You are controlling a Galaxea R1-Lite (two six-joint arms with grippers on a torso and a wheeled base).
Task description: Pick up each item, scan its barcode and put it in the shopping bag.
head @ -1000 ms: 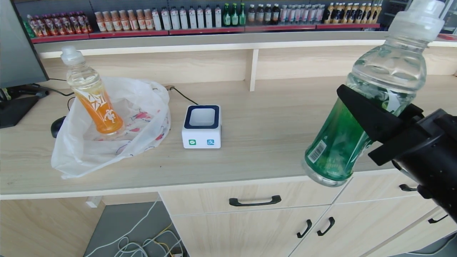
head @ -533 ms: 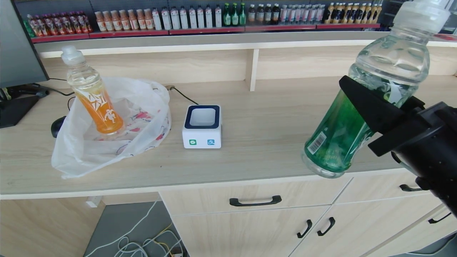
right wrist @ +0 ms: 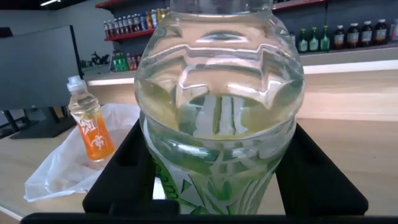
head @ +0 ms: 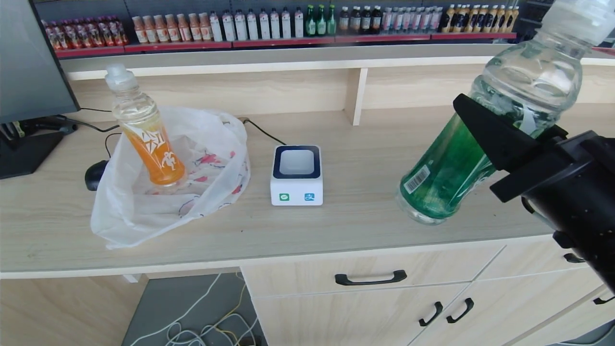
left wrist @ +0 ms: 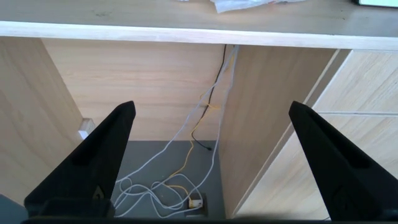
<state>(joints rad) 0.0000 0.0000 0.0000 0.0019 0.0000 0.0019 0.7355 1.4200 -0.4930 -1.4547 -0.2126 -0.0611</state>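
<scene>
My right gripper (head: 511,137) is shut on a green-labelled bottle (head: 456,163) with a clear top, held tilted in the air over the counter's right part, barcode (head: 416,179) facing the front. From the right wrist the same green bottle (right wrist: 219,124) sits between the black fingers (right wrist: 127,165). A white scanner (head: 296,176) with a dark-rimmed window stands mid-counter. Left of it, an orange drink bottle (head: 146,137) stands upright in the white shopping bag (head: 211,158). My left gripper (left wrist: 211,162) is open, high in front of the counter, above floor cables.
A monitor (head: 29,67) on a black stand and a black mouse (head: 95,174) occupy the counter's far left. A cable runs from the scanner to the back. Shelves of bottles (head: 288,24) line the rear wall. Drawers with black handles (head: 370,278) sit under the counter edge.
The head camera has shifted, so the scene sits further right. The green bottle has risen a little and leans more toward the scanner.
</scene>
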